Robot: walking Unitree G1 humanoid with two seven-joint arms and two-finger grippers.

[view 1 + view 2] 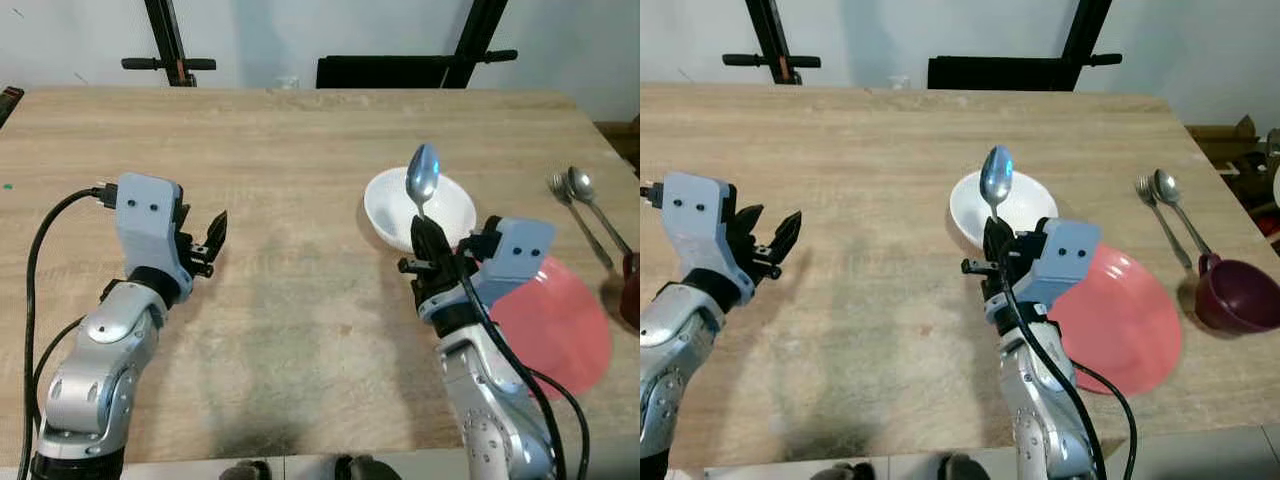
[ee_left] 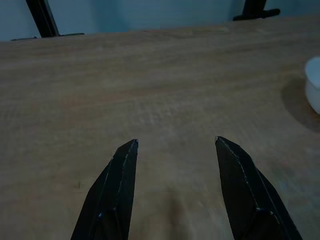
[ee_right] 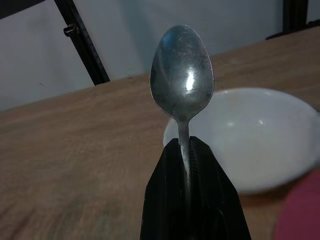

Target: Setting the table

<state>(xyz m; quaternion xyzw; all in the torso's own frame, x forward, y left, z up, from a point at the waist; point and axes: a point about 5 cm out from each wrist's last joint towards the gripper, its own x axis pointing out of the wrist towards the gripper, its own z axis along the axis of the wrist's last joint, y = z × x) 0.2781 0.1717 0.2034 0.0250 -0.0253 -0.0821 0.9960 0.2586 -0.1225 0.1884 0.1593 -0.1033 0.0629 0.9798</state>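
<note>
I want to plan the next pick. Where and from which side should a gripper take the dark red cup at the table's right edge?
Probably the rim and wall of the dark red cup, from above: it stands upright, mouth open upward. The handle seems to point toward the metal fork and second metal spoon, so avoid that side.

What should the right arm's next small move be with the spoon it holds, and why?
Probably carry the spoon forward and down toward the table beside the white bowl. The right gripper is shut on its handle, bowl end up, above the table, near the pink plate. The left gripper is open and empty.
</note>
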